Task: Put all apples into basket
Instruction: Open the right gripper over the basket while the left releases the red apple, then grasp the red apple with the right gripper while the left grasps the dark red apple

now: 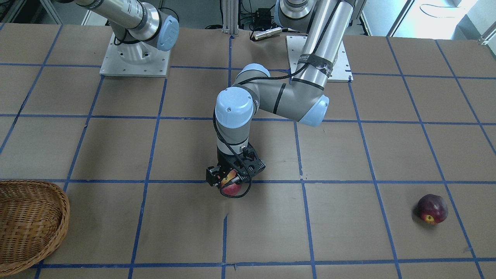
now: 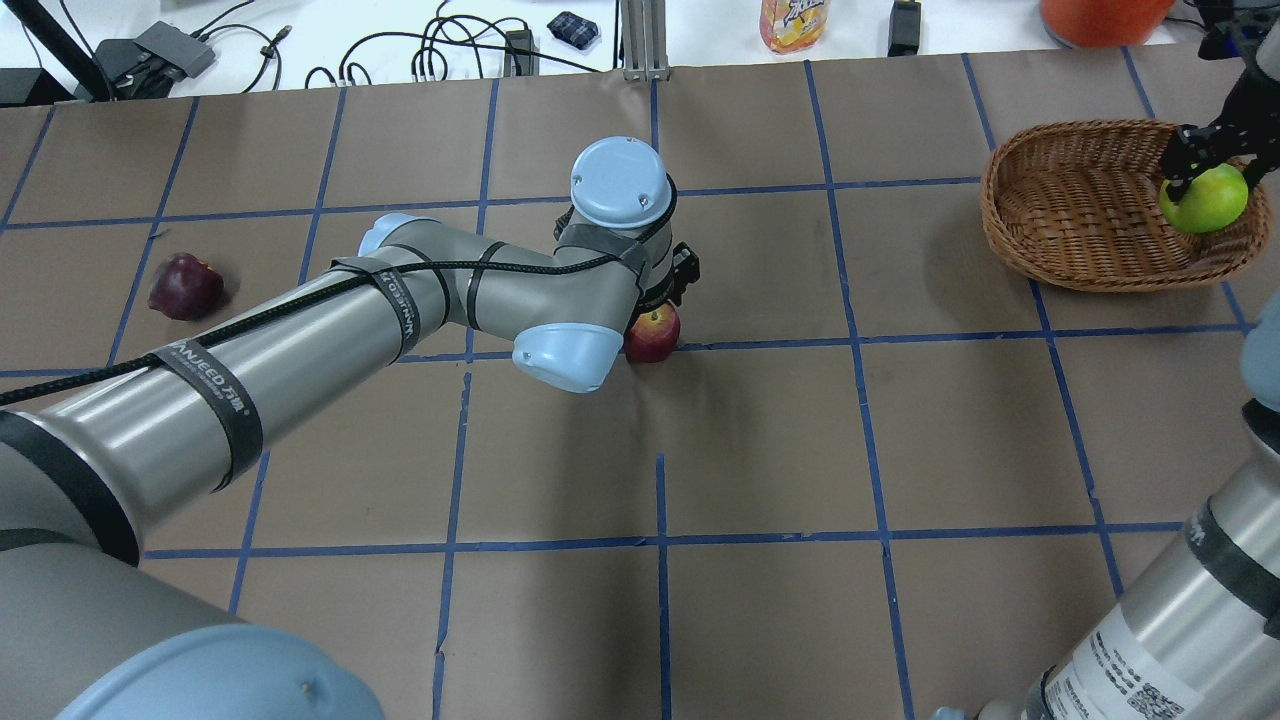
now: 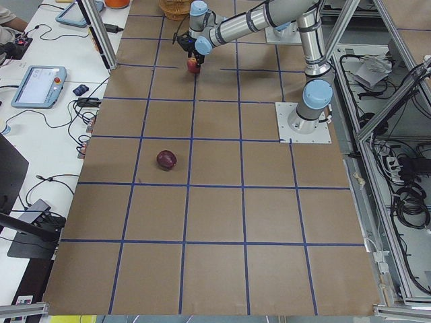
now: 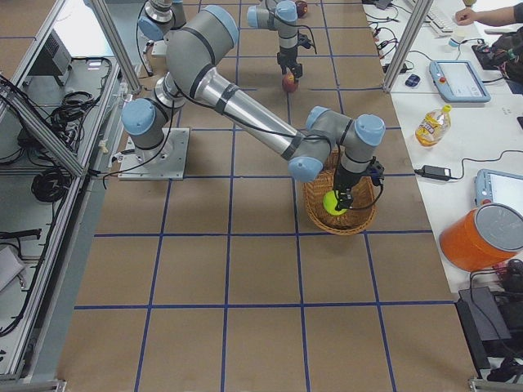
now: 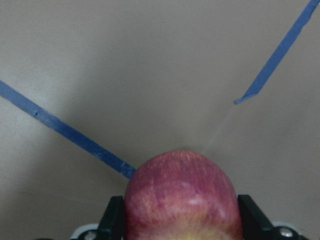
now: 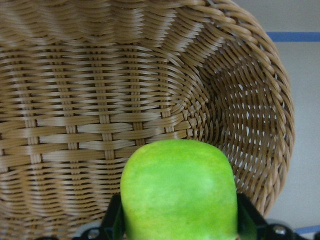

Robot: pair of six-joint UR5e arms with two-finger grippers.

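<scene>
My left gripper (image 1: 232,182) is opening around the red apple (image 1: 231,187) near the table's middle; the apple also shows in the overhead view (image 2: 652,333) and fills the bottom of the left wrist view (image 5: 181,197), between the fingers (image 5: 112,219). My right gripper (image 2: 1205,168) is shut on the yellow-green apple (image 2: 1204,198) and holds it above the wicker basket (image 2: 1075,205), seen close in the right wrist view (image 6: 179,192) over the basket's weave (image 6: 100,100). The dark maroon apple (image 1: 432,209) lies alone on the table, far from both grippers.
Brown paper with a blue tape grid covers the table (image 1: 348,232). Behind the far edge stand a juice bottle (image 2: 793,22), cables and an orange container (image 2: 1100,15). The basket sits at the table's corner on my right (image 1: 27,221).
</scene>
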